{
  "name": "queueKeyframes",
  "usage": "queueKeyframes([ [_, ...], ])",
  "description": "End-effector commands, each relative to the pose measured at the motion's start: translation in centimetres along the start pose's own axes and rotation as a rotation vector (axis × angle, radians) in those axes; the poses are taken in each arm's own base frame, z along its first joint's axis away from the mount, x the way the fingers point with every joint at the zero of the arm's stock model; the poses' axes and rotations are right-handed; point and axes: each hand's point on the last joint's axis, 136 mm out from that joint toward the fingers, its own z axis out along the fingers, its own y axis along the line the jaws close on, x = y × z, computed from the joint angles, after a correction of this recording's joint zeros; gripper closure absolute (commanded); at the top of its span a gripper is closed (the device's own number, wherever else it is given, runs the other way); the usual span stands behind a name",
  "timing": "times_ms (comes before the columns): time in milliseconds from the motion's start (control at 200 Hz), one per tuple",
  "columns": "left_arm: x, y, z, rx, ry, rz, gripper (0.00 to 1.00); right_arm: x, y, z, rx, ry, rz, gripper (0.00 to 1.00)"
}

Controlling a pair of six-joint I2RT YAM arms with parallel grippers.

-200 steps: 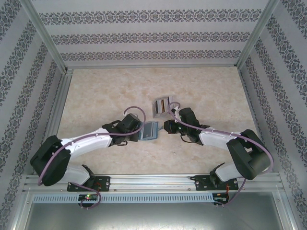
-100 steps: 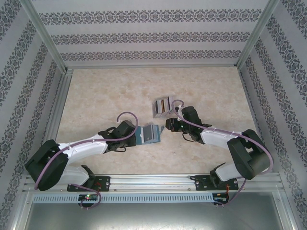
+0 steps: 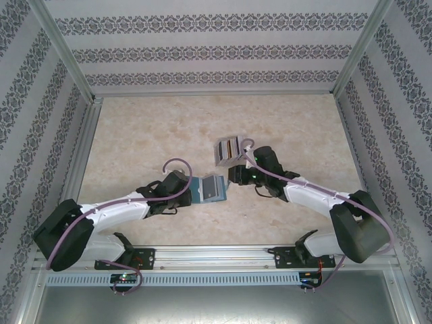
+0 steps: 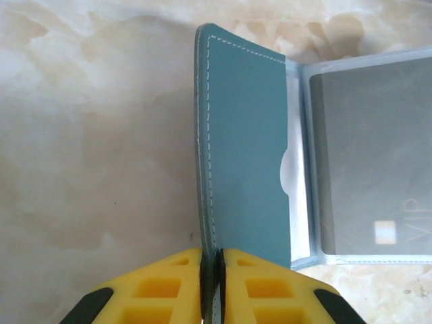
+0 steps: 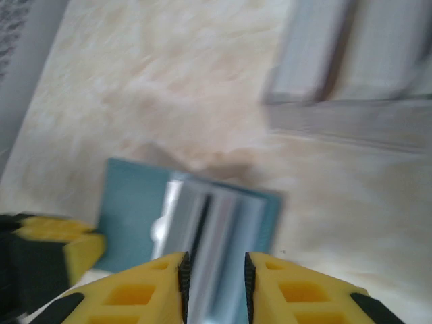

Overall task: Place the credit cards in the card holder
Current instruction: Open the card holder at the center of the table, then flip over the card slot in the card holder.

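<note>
Small teal-blue folding wallet [image 3: 211, 188] lies open on beige marbled table [image 3: 148, 135] btwn arms; left gripper [image 4: 214, 262] clamps its floppy flap edge. Above it right gripper [image 5: 214, 273], jaws slightly apart, empty. Thin mixed-colour plastic cards [image 3: 231, 146] in pale grey slotted rack [image 3: 221, 156]: prob. light, stiff, slick; pinch by an edge.

I see the card holder [image 3: 212, 187] lying open on the table [image 3: 142, 135], in the middle, near my arms. The slotted rack [image 3: 228, 150] sits just behind it, a little to the right. My left gripper [image 3: 194, 190] pinches the holder's left flap. My right gripper [image 3: 233, 177] hangs at the holder's right side, between it and the rack. A card [image 4: 364, 155] lies in the holder's right pocket.
</note>
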Motion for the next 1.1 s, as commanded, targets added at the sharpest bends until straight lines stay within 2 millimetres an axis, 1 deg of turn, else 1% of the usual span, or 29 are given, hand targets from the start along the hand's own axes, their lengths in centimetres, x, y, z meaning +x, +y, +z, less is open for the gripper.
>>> queueKeyframes([
  [0, -0.3, -0.3, 0.5, 0.023, -0.013, -0.024, 0.85, 2.0, 3.3, 1.2, -0.089, 0.135, -0.026, 0.69],
  [50, -0.2, -0.1, 0.5, 0.017, -0.009, -0.024, 0.85, 2.8, 3.9, 2.1, -0.101, 0.183, -0.018, 0.69],
  [110, 0.0, 0.2, 0.4, 0.003, -0.005, -0.023, 0.86, 3.5, 4.2, 3.1, -0.111, 0.234, 0.003, 0.69],
  [185, 0.2, 0.4, 0.2, 0.002, -0.006, -0.025, 0.86, 4.0, 3.6, 3.9, -0.085, 0.252, 0.023, 0.69],
  [245, 0.2, 0.5, 0.1, 0.009, -0.012, -0.028, 0.86, 4.1, 3.1, 4.2, -0.06, 0.257, 0.025, 0.69],
  [370, 0.4, 0.7, 0.0, 0.015, -0.019, -0.04, 0.86, 4.1, 2.5, 4.2, -0.022, 0.265, 0.013, 0.69],
  [580, 0.6, 0.7, 0.2, 0.022, -0.019, -0.046, 0.86, 4.0, 1.9, 3.4, 0.029, 0.257, -0.015, 0.69],
  [719, 0.6, 0.6, 0.4, 0.026, -0.019, -0.048, 0.86, 4.5, 1.4, 3.8, 0.045, 0.286, -0.009, 0.69],
  [1094, 0.8, 0.5, 0.3, 0.033, -0.024, -0.049, 0.86, 5.0, 2.5, 5.0, 0.025, 0.315, -0.021, 0.69],
])
